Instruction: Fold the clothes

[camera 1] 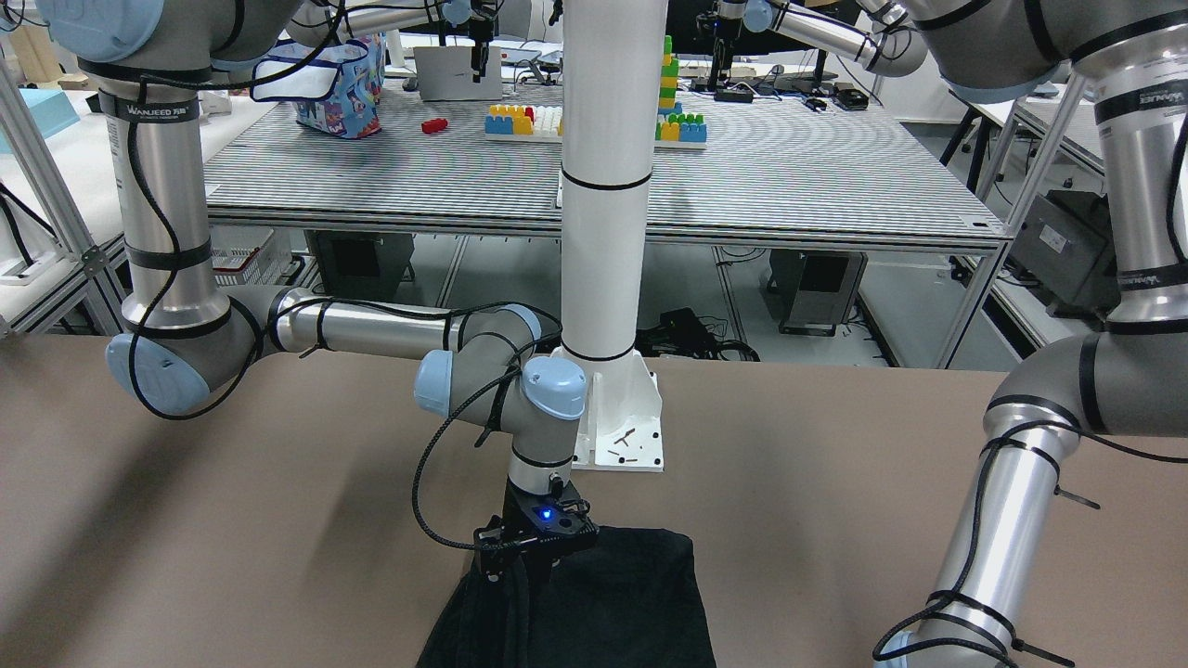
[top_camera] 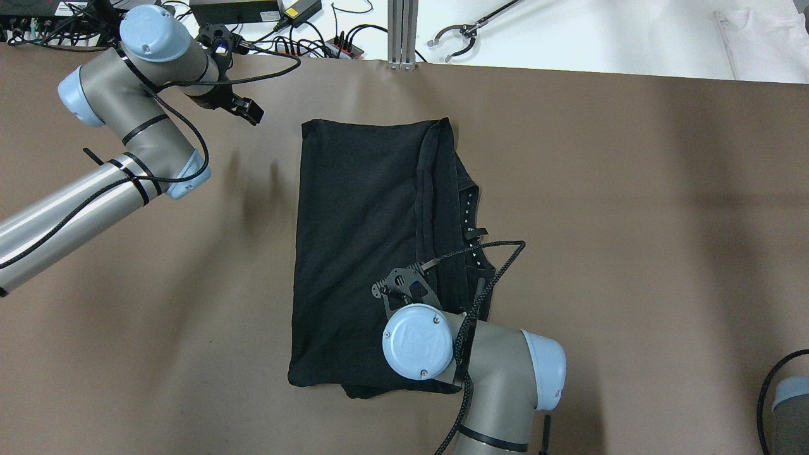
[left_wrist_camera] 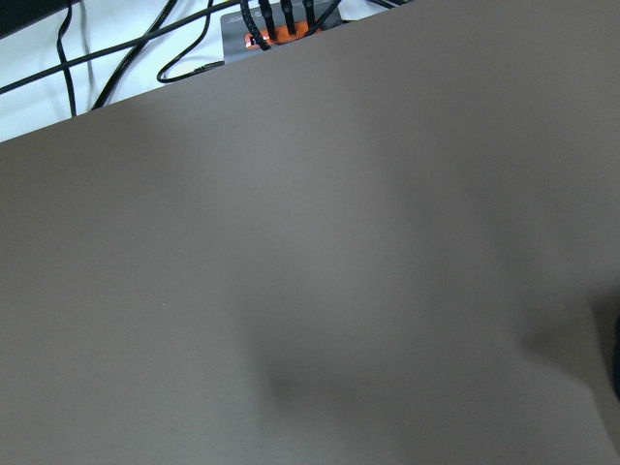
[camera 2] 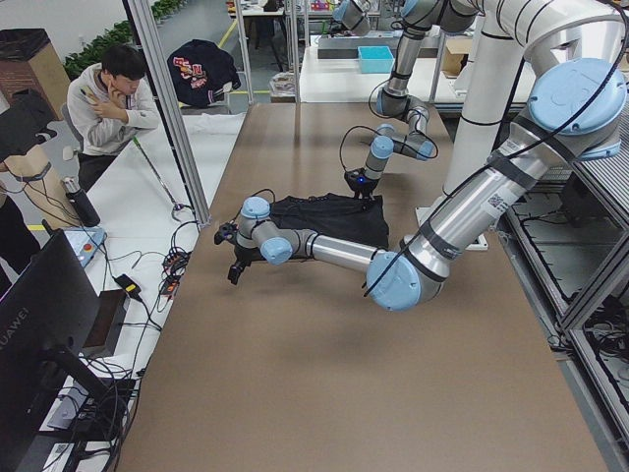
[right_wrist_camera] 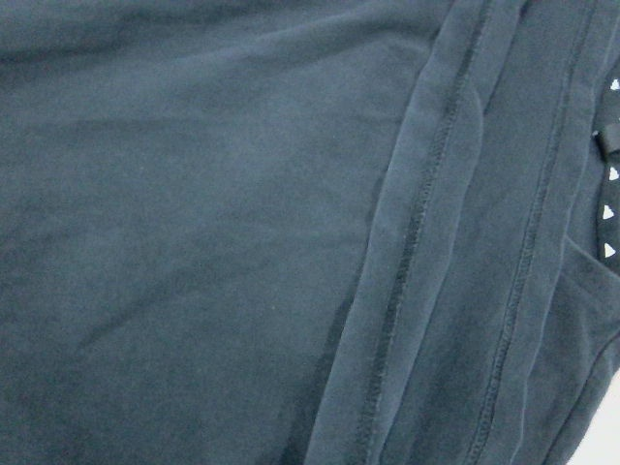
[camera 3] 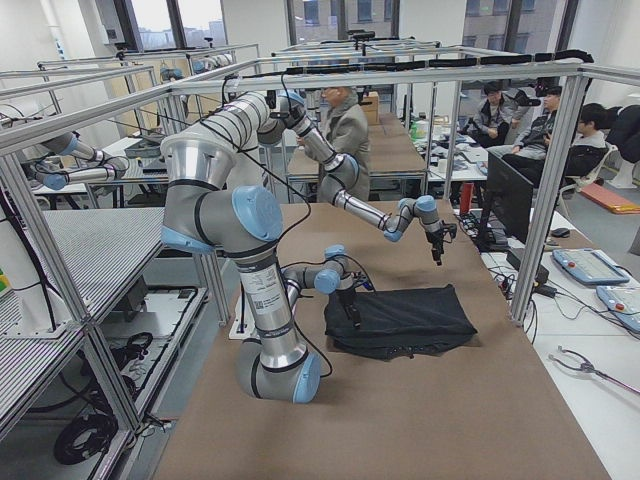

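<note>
brown table [top_camera: 632, 189] w/ black cloth [top_camera: 354, 221], striped bench [camera 1: 789, 167] behind

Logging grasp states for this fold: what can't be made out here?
Right claw: fingers hidden under its wrist overhead, lost against the black cloth in front view.
Left claw: absent from its wrist view.
Cloth's lower part: cut off by front view's bottom edge.

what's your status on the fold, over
Left gripper hovering off the black cloth, jaws unclear. Right gripper low over it, jaws hidden. One side folded in, lying on table. Nothing else near it.
</note>
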`<state>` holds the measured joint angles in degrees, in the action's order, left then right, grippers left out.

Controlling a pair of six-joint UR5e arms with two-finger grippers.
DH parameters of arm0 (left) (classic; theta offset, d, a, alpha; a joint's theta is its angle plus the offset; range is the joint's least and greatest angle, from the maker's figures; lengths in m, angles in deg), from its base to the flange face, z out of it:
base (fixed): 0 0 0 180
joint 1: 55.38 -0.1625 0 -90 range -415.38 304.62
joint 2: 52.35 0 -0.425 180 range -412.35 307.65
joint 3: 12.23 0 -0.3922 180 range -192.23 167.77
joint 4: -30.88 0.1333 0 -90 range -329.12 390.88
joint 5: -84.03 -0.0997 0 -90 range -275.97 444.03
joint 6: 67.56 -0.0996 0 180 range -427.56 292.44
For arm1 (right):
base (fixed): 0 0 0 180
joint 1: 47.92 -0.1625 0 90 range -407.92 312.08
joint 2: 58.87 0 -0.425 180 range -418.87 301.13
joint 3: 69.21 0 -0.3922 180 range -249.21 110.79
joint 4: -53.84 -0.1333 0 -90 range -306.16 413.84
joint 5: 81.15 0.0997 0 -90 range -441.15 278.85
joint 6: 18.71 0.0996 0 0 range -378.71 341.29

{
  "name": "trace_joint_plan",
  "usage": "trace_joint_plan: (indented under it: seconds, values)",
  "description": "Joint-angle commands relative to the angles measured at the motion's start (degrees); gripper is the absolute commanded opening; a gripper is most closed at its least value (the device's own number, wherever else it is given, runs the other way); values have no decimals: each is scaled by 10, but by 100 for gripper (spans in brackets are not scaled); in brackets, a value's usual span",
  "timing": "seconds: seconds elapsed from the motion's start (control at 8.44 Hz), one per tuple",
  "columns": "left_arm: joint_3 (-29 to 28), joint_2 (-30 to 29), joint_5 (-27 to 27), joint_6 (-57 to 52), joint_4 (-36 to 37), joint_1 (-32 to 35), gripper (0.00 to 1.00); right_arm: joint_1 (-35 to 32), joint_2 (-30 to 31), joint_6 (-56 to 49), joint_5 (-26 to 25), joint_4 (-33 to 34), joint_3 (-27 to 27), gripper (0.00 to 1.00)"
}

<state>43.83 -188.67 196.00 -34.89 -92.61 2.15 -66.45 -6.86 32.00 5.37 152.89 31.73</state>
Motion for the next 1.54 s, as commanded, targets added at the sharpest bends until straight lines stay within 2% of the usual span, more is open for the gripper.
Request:
trace_joint_plan:
  seconds: [0.0,0.36,0.59,0.95,1.07,1.19,1.42]
  values:
    - [-1,0,-1,0,-1,0,100,17,4,-42,-19,17,5,67]
    - [0,1,-1,2,-1,0,100,17,10,-56,-20,21,14,47]
    - [-1,1,-2,4,-1,0,100,17,12,-56,-26,20,18,38]
    - [-1,1,-2,4,-1,0,100,17,35,-57,-26,20,50,20]
    - [-1,1,-3,4,-1,0,100,17,37,-57,-26,20,51,8]
    - [-1,1,-2,4,-1,0,100,17,36,-56,-26,20,54,0]
    - [0,1,-3,4,-1,0,100,16,43,-56,-25,20,58,0]
